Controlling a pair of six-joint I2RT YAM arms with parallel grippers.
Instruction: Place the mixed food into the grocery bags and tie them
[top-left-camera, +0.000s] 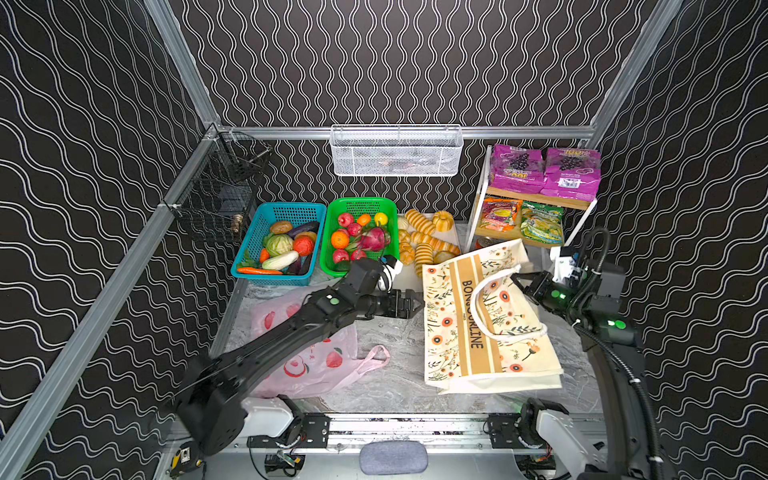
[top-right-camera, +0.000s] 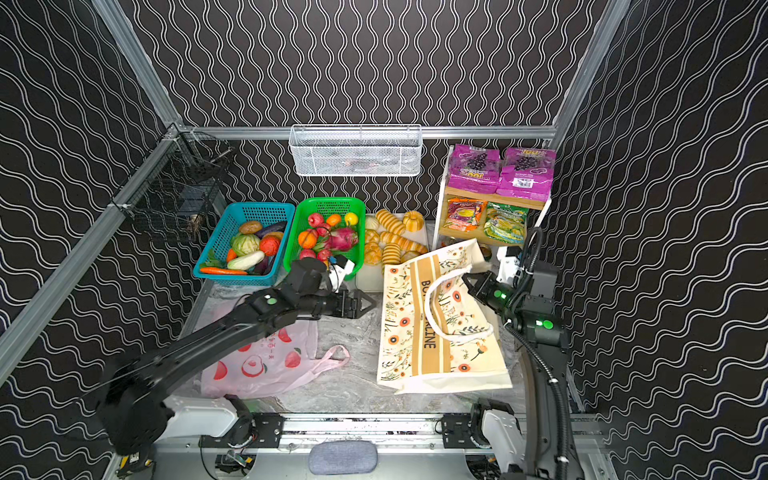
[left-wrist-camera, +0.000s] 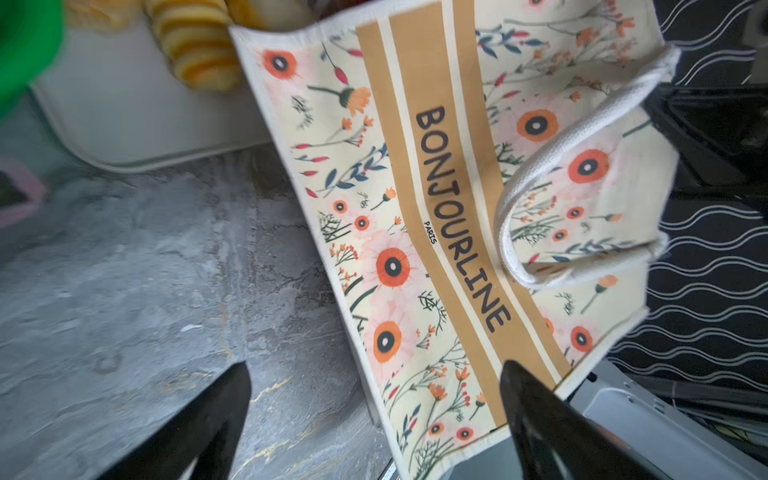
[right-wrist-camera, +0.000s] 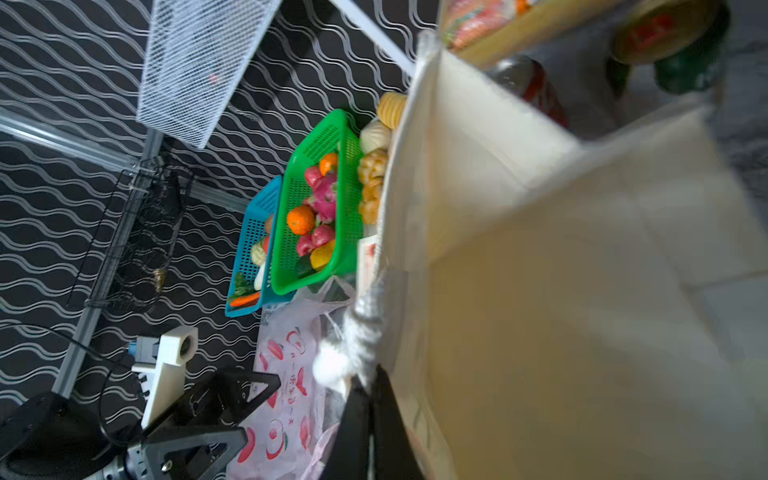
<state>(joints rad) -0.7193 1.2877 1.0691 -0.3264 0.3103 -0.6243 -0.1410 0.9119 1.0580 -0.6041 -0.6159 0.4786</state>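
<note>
Grey marbled tabletop (top-left-camera: 386, 345) carries a cream floral tote (top-left-camera: 446, 345) lettered BONJOURLINE, with PARIS in small type, at 3 o'clock in both top views. A pink plastic carrier (top-left-camera: 307, 365) printed with red fruits lies flat at 8 o'clock. At 12 a green basket (top-left-camera: 361, 201) holds a dragon fruit (top-left-camera: 374, 240) and round toy fruits (top-left-camera: 340, 240). Purple grape packets (top-left-camera: 517, 168) marked 100 top the shelf (top-left-camera: 536, 203) at 1. The left gripper (top-left-camera: 417, 305) stands released, with the tote just at its 3 o'clock. The right gripper (top-left-camera: 517, 277) is clenched on the tote's top edge.
</note>
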